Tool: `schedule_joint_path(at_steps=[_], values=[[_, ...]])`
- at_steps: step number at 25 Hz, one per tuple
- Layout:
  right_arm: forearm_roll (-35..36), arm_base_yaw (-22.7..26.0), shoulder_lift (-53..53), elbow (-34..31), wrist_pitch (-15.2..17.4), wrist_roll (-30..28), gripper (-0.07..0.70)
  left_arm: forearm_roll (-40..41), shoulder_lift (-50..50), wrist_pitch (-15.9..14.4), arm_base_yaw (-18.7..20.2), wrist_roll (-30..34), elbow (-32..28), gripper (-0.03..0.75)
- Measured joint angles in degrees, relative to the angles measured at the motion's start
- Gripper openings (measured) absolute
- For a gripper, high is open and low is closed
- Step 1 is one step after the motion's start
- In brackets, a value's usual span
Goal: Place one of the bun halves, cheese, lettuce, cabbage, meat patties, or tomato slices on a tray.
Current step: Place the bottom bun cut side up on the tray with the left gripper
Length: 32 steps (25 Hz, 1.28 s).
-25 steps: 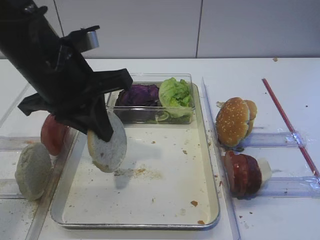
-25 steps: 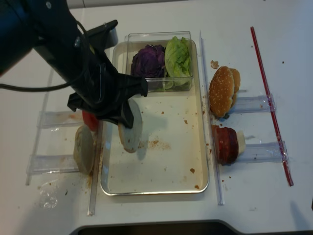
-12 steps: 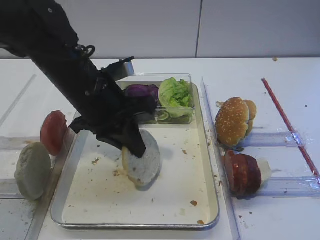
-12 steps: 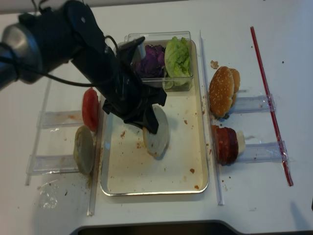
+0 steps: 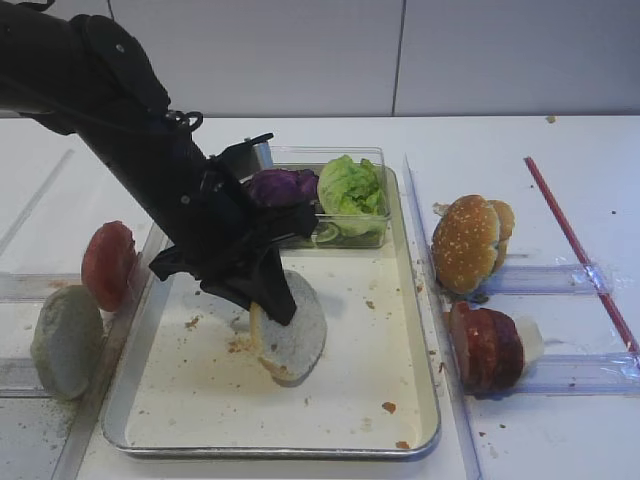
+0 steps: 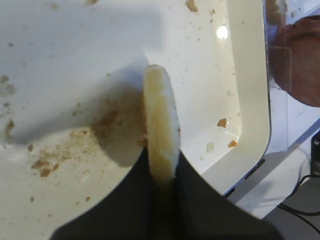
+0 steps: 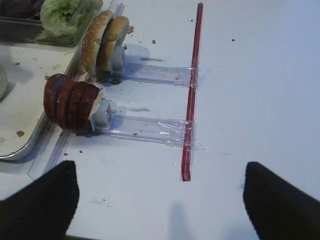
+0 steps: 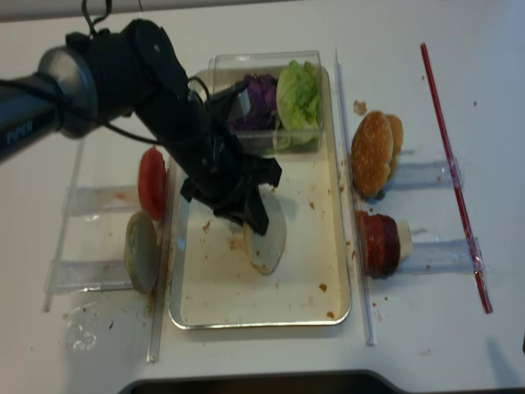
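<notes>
From the high front view I see my left gripper (image 5: 272,300) clamped on a pale bun half (image 5: 293,338), held on edge and tilted, its lower rim touching the floor of the tray (image 5: 420,405) near the tray's middle. At the tray's far end sits a clear box with purple cabbage (image 5: 282,187) and lettuce (image 5: 350,185). Just left of the tray stand a tomato slice (image 5: 106,264) and another pale bun half (image 5: 66,342); just right of it, sesame buns (image 5: 467,242) and meat patties (image 5: 485,347).

My right wrist view shows the two dark fingertips (image 7: 37,202) of the right gripper standing well apart, holding nothing, over bare table right of the tray (a red stick (image 7: 191,95) lies there).

The left wrist view looks down the bun's edge, pinched between the closed jaws above crumbs.

The overhead view confirms the bun half inside the tray, near its centre.
</notes>
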<state>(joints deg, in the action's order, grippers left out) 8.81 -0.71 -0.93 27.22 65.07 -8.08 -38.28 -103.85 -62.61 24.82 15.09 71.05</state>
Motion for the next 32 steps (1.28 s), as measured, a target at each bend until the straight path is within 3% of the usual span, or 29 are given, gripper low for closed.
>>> schedule_joint_path(at_steps=[13, 24, 32], values=[[0.0, 0.0, 0.0, 0.0, 0.0, 0.0, 0.691, 0.1, -1.1, -0.1, -1.8, -1.0, 0.2, 0.057], [0.0, 0.0, 0.0, 0.0, 0.0, 0.0, 0.691, 1.5, -1.7, 0.5, -1.8, -3.5, 0.2, 0.178], [0.0, 0.0, 0.0, 0.0, 0.0, -0.1, 0.691, 4.4, -1.7, 0.4, -1.8, -5.3, 0.2, 0.379]])
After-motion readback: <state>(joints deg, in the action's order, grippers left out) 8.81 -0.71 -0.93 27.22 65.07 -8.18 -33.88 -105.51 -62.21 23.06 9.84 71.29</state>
